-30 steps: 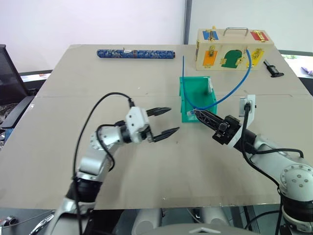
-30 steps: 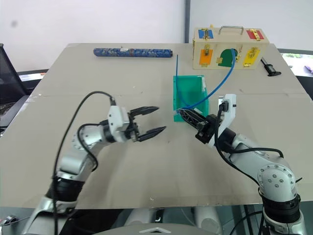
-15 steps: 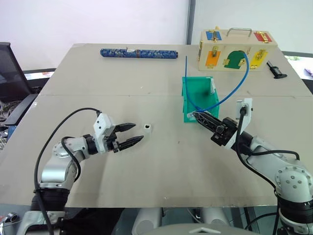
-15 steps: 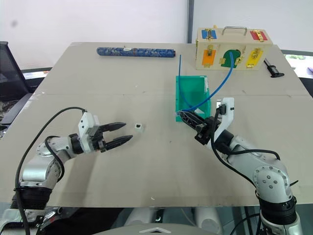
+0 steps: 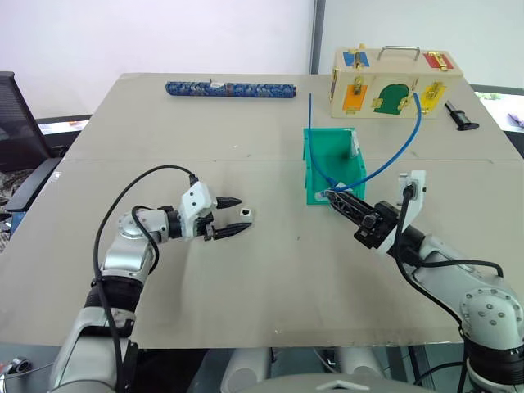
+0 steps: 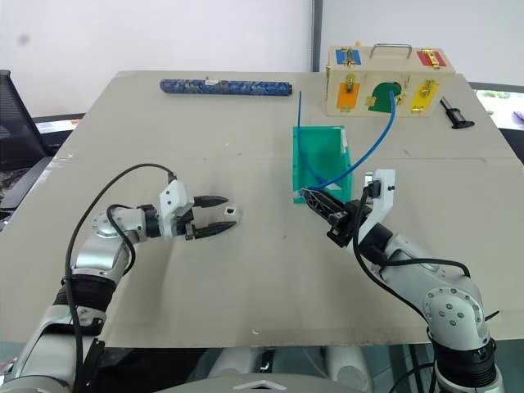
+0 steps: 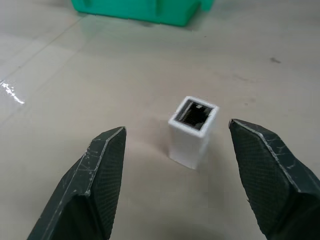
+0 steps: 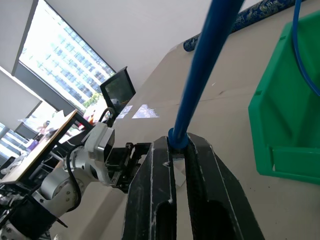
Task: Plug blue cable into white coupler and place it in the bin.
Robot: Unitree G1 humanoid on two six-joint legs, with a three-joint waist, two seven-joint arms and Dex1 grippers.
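Straddling white coupler (image 7: 193,131), left hand (image 5: 232,216) open, untouching.

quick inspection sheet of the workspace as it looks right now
surface: tan table, seam running across it
job's things: white coupler standing on the table, socket up; blue cable arching from the right gripper up past the green bin toward the wooden box; bin open, near table centre
clutter: wooden latch box, blue patterned roll, small black tool, all at the far edge
grippers: left gripper open, fingers either side of the coupler, not touching; right gripper shut on the cable's end
cables: black leads on both arms
surroundings: white wall, black chair at left
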